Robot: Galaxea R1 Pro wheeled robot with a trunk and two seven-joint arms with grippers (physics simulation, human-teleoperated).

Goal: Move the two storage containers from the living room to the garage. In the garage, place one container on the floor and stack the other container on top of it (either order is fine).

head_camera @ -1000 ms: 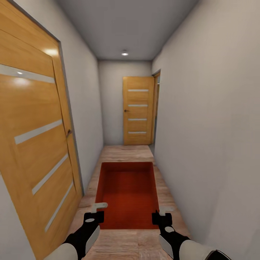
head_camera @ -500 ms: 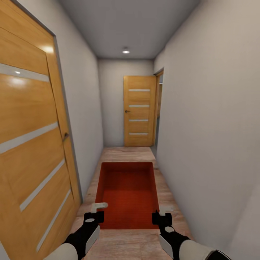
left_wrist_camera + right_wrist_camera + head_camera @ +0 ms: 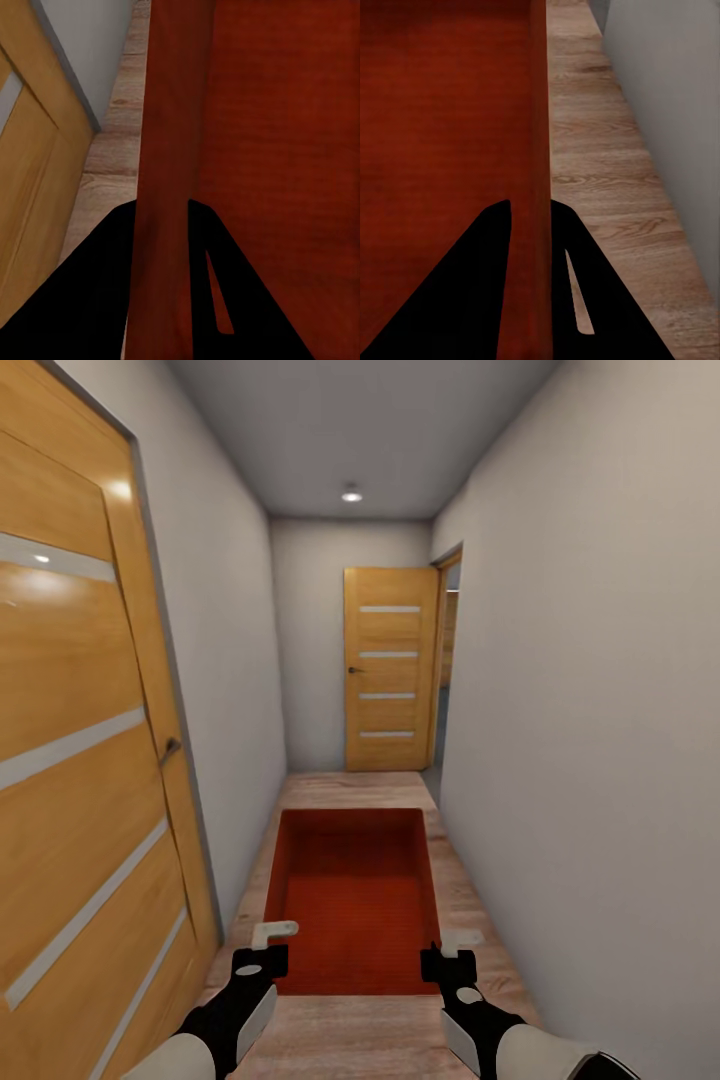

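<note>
An orange-red storage container (image 3: 350, 900), open-topped and empty, hangs level in front of me over a hallway's wood-plank floor. My left gripper (image 3: 272, 942) is shut on its left wall near the close corner, and my right gripper (image 3: 452, 945) is shut on its right wall. In the left wrist view the thin red wall (image 3: 169, 150) runs between the black fingers (image 3: 97, 292) of the left gripper (image 3: 161, 206). The right wrist view shows the same grip, the right gripper (image 3: 531, 204) pinching the container's wall (image 3: 538, 112). The garage is out of view.
The hallway is narrow. A wooden door (image 3: 80, 760) fills the left wall close beside me. The plain right wall (image 3: 580, 760) stands close. An open wooden door (image 3: 388, 670) ends the hall, with an open doorway (image 3: 446, 660) next to it on the right.
The view has advanced down the hallway: the left door has slid closer and the far door looms slightly larger. Container and both grippers keep their places in the view.
</note>
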